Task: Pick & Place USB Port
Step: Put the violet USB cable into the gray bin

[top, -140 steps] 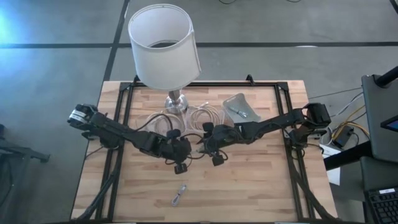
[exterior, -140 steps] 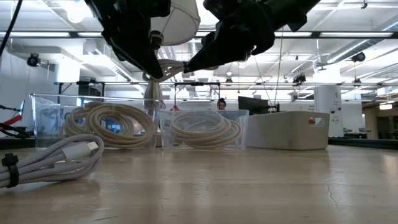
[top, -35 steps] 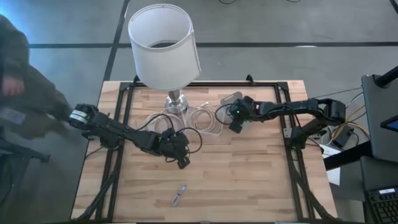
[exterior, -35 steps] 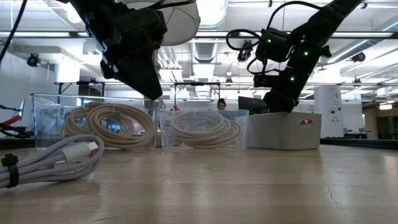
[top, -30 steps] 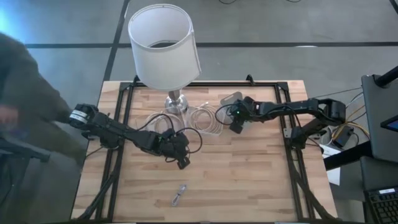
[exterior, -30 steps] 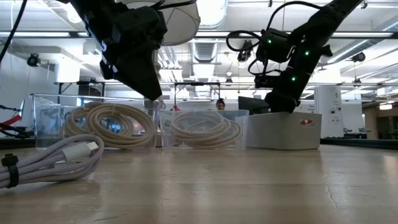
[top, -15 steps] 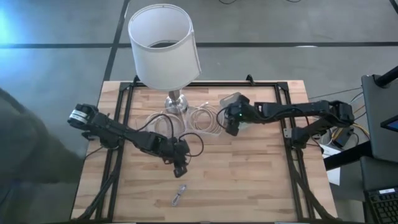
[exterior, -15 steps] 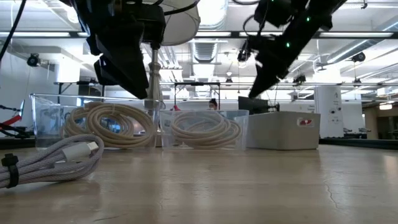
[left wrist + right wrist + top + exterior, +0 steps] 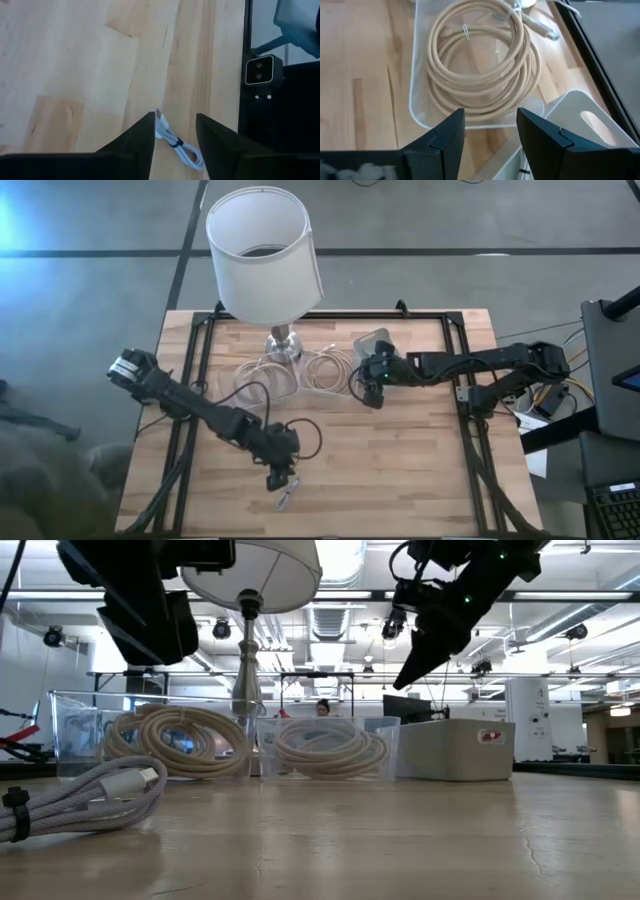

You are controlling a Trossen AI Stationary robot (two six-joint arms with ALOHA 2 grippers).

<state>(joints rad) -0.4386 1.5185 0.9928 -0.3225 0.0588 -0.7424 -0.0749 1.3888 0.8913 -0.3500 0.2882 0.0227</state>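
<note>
Clear bins: two clear bins sit side by side in the upper middle of the high view, below the lamp (image 9: 262,255). The right clear bin (image 9: 417,107) holds a coil of beige cable (image 9: 482,65); the left clear bin (image 9: 70,705) holds a second beige coil (image 9: 185,740).
White tray: the white tray (image 9: 375,340) lies just right of the clear bins, partly under my right arm; I cannot tell what is inside it.
USB cable: a small bundled white USB cable (image 9: 288,498) lies on the bare wooden desk (image 9: 400,470) in the lower middle of the high view, well apart from the bins. In the low view it fills the lower left, its plug pointing right.
Left fingers: my left fingers (image 9: 172,145) hang over the desk just above the USB cable, partly open, with the cable's end showing in the gap between them. They grip nothing, and I cannot tell whether they touch the cable.
Right fingers: my right fingers (image 9: 487,132) hover above the near rim of the right clear bin, beside the white tray, spread apart and empty.
</note>
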